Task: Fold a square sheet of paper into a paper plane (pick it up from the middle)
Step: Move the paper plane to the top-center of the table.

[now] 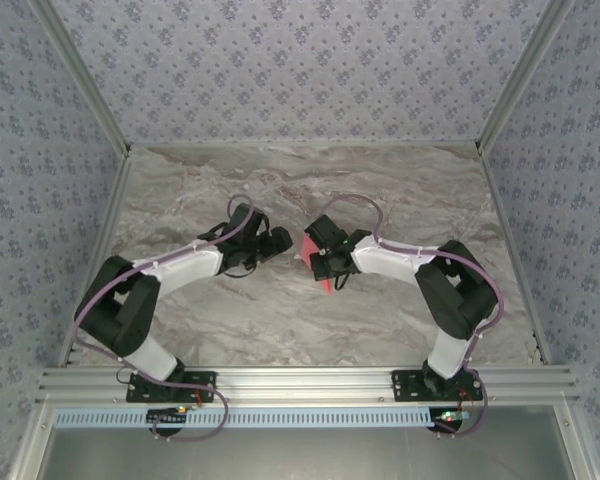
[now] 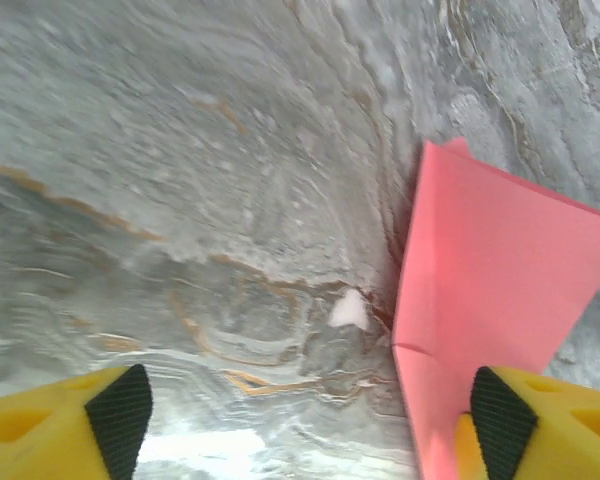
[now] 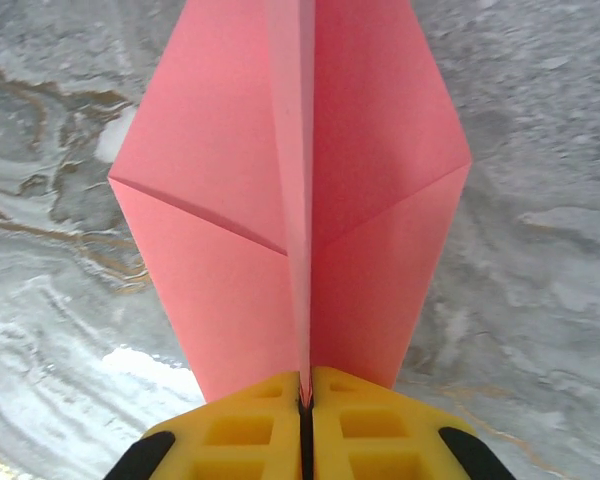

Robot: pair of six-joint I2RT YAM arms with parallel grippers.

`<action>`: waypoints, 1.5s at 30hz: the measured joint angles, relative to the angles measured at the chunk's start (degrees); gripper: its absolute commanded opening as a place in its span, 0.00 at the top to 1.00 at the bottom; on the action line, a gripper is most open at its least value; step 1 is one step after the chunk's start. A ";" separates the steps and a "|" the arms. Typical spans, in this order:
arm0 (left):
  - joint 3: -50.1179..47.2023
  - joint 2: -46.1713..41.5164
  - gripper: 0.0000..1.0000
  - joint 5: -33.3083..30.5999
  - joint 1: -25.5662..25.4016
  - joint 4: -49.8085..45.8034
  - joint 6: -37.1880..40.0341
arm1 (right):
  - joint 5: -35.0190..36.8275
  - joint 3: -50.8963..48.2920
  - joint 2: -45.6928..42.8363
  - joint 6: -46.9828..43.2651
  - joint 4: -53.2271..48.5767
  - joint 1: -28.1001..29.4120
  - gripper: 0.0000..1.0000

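R gripper (image 3: 305, 395) is clamped shut on the centre crease of the paper plane (image 3: 300, 200), which sticks out ahead of R gripper. Can't tell if its tip touches the surface (image 1: 310, 180). L gripper (image 2: 310, 405) has jaws apart w/ nothing held, one finger just beside a wing. Risks: the single thin pinch lets the paper pivot or slip out, or the L finger snags the wing and crumples the fold.

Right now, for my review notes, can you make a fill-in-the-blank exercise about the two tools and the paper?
1. The right tool is ___ on the centre fold of the paper.
2. The left tool stands ___, gripping nothing.
3. The paper's colour is ___.
Missing words: shut; open; pink.
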 measured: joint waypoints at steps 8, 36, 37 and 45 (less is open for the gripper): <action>0.00 -1.73 0.01 -6.49 0.09 -7.28 1.05 | 1.36 2.19 1.46 1.51 -0.96 0.00 0.77; -0.02 -1.70 0.01 -8.83 0.11 -11.08 1.07 | 5.86 7.98 6.43 6.73 -4.61 0.09 0.86; -0.02 -1.70 0.01 -8.94 0.11 -11.15 1.07 | 5.99 8.96 6.43 6.80 -4.85 -0.04 0.87; -0.02 -1.70 0.01 -9.18 0.11 -11.17 1.07 | 6.86 11.93 8.15 7.19 -5.16 -0.55 0.91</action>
